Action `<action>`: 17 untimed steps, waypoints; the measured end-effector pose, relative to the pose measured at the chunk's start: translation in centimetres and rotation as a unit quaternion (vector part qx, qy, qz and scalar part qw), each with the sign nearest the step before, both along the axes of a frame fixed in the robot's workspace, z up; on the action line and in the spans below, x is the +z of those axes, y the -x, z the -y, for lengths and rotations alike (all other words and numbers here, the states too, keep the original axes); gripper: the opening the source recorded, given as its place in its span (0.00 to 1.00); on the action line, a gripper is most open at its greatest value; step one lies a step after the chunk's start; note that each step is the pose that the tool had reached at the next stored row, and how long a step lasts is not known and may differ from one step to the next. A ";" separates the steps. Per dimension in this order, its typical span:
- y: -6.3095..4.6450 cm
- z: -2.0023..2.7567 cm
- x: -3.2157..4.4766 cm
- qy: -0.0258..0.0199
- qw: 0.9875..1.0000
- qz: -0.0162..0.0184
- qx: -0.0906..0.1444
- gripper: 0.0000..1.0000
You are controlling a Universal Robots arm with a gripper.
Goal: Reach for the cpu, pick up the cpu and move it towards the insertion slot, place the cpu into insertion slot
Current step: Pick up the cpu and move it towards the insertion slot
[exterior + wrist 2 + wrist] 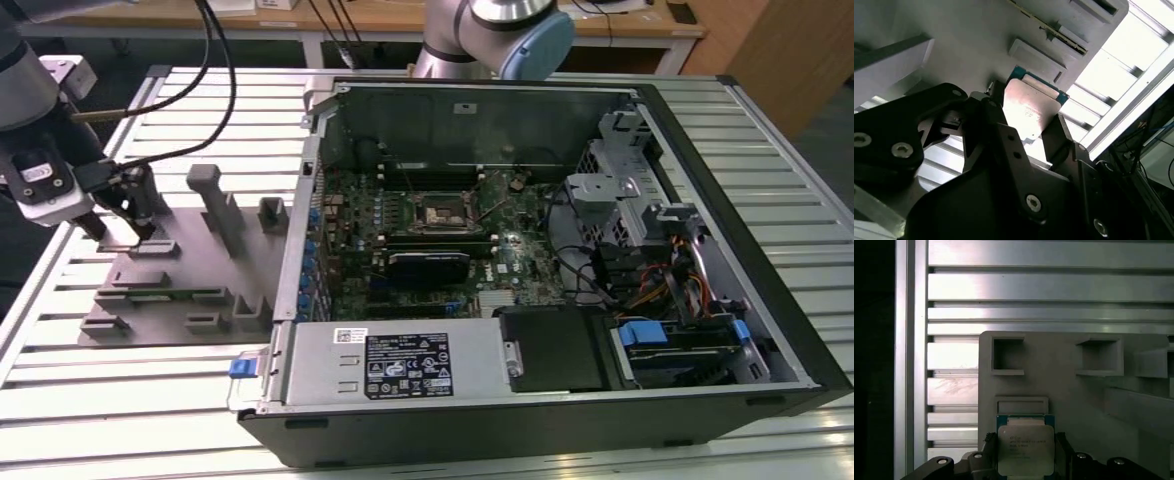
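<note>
Slatted aluminium table (128, 418) with a wooden bench (387, 18) behind

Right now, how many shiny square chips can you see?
1. The cpu is held in the gripper, over the grey fixture block. Others may hide inside the case.

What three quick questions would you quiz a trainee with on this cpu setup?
1. True or false: the cpu already sits in the insertion slot.
2. The claw is above: A) the grey fixture block, B) the power supply, C) the motherboard.
3. Fill in: in the exterior view, the computer case lies on the fixture block's ____ side.
Key: 1 false; 2 A; 3 right.
</note>
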State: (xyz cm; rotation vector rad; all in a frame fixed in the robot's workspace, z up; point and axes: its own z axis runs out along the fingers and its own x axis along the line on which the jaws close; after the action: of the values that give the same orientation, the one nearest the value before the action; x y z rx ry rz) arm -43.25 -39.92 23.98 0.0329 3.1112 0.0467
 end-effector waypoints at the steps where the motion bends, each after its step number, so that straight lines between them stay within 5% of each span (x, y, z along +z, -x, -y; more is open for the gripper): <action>1: 0.0 0.00 0.27 0.000 1.000 0.000 0.000 0.54; 17: 0.0 0.00 4.99 0.000 1.000 0.003 0.000 0.54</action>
State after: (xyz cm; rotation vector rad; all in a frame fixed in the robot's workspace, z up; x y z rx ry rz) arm -43.25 -39.92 28.97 0.0328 3.1061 0.0467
